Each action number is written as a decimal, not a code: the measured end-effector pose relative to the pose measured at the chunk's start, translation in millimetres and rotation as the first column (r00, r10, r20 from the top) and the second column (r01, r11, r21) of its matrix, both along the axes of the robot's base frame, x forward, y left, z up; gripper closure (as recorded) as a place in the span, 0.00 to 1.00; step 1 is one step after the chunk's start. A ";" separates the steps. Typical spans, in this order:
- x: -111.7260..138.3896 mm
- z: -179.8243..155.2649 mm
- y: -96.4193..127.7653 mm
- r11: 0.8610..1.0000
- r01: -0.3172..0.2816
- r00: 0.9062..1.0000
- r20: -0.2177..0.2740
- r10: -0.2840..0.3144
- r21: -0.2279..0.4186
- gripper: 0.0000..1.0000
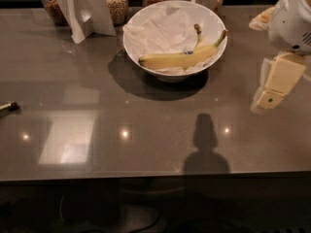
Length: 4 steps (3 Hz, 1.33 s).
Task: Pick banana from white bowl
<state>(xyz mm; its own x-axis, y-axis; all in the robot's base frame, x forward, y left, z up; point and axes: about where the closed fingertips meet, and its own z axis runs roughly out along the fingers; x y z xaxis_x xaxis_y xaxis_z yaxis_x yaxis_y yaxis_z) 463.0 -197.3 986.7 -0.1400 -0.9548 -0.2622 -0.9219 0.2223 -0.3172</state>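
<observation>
The table (146,149) nearest the camera is a dark, polished slab that mirrors ceiling lights and a shadowed silhouette. It looks slick, so I judge that a bowl nudged on it would slide rather than hold. The gripper (272,89), cream plastic blocks under a rounded white wrist, hangs above the table at the right edge of the view. It is open.

Left of the gripper and farther back sits the white bowl (131,47), glossy, deep and steeply sloped. Two bananas lie inside it on crumpled white paper (160,30), long and gently curved, with their stems toward the gripper's side. The likely troubles are clipping the rim on the way in, catching paper along with the fruit, or the smooth curved peel rolling out of a grip.

Beyond the bowl stand glass jars (116,4) of grain and a white card stand (82,8), close enough for an overshoot to knock them.
</observation>
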 end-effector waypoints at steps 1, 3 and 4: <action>27.7 7.4 15.8 0.998 -0.055 0.995 0.081 0.052 0.040 0.00; 111.8 21.6 41.2 0.981 -0.161 0.962 0.237 0.133 0.103 0.00; 150.7 20.4 53.6 0.972 -0.199 0.952 0.259 0.161 0.127 0.16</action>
